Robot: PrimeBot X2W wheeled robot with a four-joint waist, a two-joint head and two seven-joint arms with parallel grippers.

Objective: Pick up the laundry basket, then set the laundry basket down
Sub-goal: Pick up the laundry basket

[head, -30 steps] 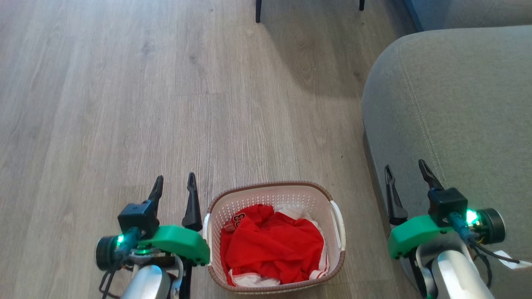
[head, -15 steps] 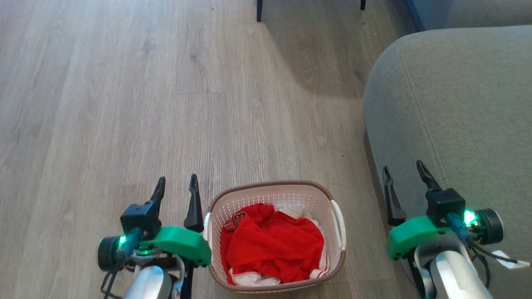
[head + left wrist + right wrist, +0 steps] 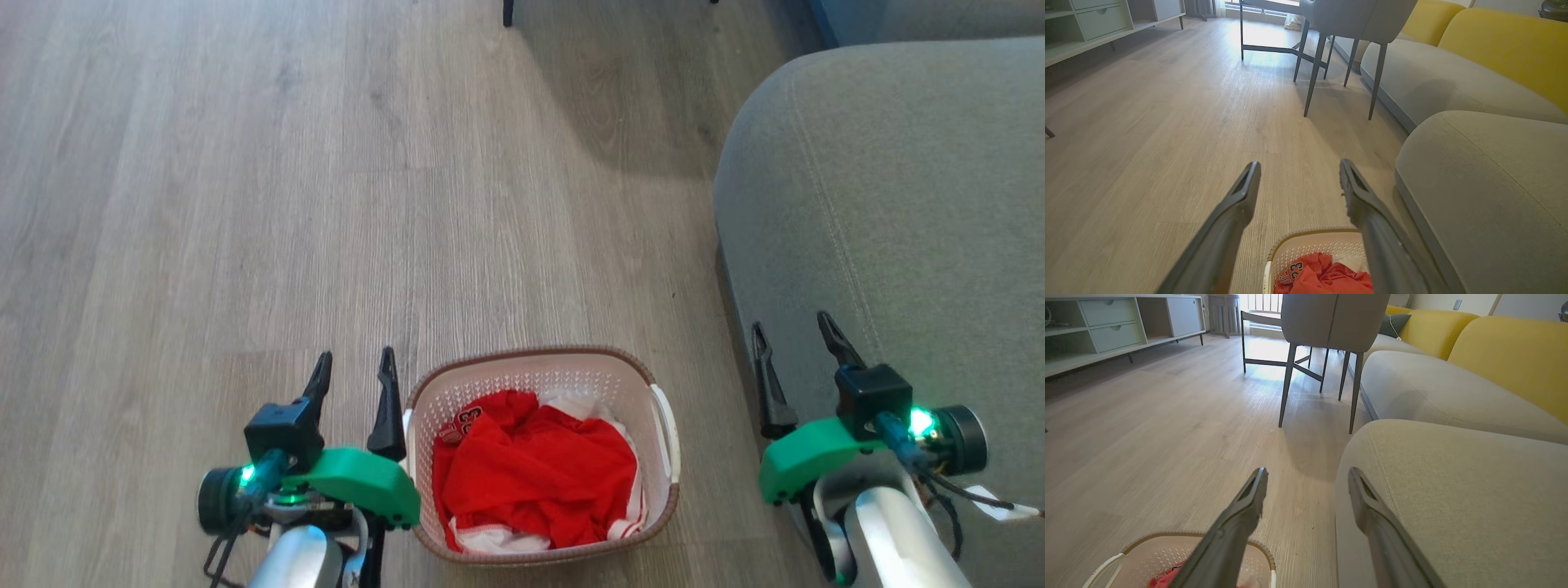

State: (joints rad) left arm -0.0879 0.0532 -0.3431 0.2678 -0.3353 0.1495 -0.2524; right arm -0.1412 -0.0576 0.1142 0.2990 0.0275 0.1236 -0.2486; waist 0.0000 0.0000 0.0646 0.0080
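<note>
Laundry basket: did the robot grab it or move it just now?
No. The left gripper crept slightly toward the laundry basket; the camera shifted too, so the whole picture slid. Nothing was grabbed. Both grippers stayed open, the right gripper by the sofa, and the basket stayed on the floor, red clothes inside.

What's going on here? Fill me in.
A two-armed robot is stationed over a laundry basket that sits on the wood floor beside a grey sofa, with red and white clothes inside. The left gripper is open close by the basket's left side. The right gripper is open further off, over the sofa's edge. Neither holds anything, and the basket is not yet picked up.
</note>
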